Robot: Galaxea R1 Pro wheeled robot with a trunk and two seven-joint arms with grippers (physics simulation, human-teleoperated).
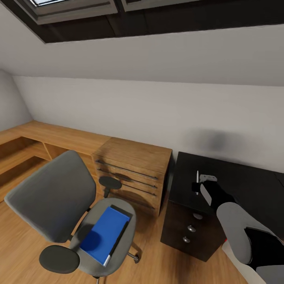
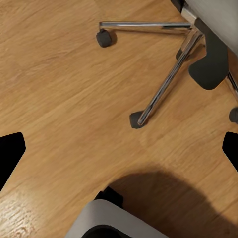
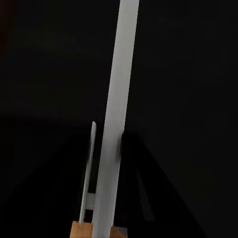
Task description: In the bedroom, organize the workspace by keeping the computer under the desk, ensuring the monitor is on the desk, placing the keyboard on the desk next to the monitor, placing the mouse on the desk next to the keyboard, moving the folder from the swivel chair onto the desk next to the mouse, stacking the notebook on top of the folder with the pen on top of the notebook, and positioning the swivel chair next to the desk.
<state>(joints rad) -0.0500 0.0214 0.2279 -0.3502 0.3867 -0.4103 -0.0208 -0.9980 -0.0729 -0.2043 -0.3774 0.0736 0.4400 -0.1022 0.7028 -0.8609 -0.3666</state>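
We face a sloped white wall over a wood floor (image 1: 23,221), with a light-wood dresser (image 1: 132,173) set between a low wood bench and the black counter (image 1: 244,185), whose dark drawer unit (image 1: 189,230) sits beneath its near end. The swivel chair (image 1: 51,193) stands on the floor left of the dresser, well apart from the counter, with the blue folder (image 1: 103,234) lying flat on its seat and a dark notebook (image 1: 123,230) edge showing along the folder's right side. Our right gripper (image 1: 198,185) hovers above the counter's left end, pinching the pen (image 1: 197,176) level. The right wrist view shows that pen (image 3: 116,124) as a pale bar against black. The left wrist view looks down on the chair's chrome base (image 2: 168,84) and casters; the left gripper is open and empty.
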